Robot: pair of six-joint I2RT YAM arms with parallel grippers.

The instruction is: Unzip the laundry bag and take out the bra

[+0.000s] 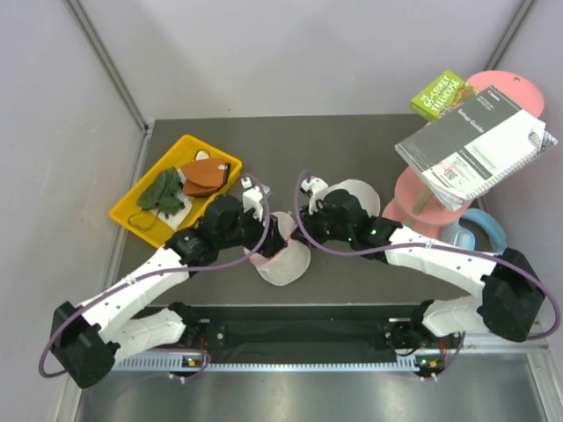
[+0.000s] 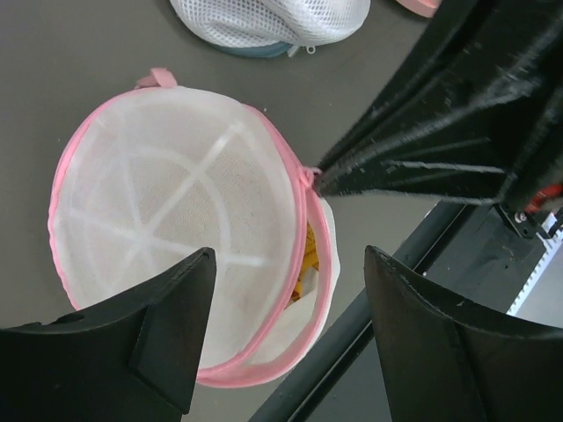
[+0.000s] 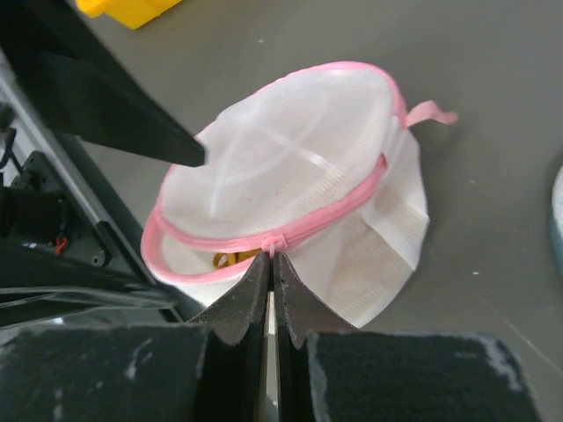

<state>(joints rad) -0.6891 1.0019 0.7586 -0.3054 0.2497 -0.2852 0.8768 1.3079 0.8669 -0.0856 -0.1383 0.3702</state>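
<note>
The laundry bag (image 1: pixel 283 261), a white mesh dome with a pink rim, lies near the table's front edge between both arms. Its zipper stands partly open along the rim (image 3: pixel 334 211). Through the gap shows the orange-yellow bra (image 2: pixel 308 264), also seen as the bra (image 3: pixel 230 258) in the right wrist view. My right gripper (image 3: pixel 271 255) is shut on the pink zipper pull (image 2: pixel 310 176). My left gripper (image 2: pixel 288 255) is open, its fingers (image 2: pixel 176 308) spread on either side of the bag's near rim and holding nothing.
A yellow tray (image 1: pixel 141 214) at the back left holds dark green cloth (image 1: pixel 163 192) and reddish-brown pieces (image 1: pixel 204 176). A plain white mesh dome (image 2: pixel 264 22) lies just beyond the bag. A pink stand (image 1: pixel 422 198) carrying booklets (image 1: pixel 471 145) is at the right. A black rail (image 2: pixel 352 343) runs along the near edge.
</note>
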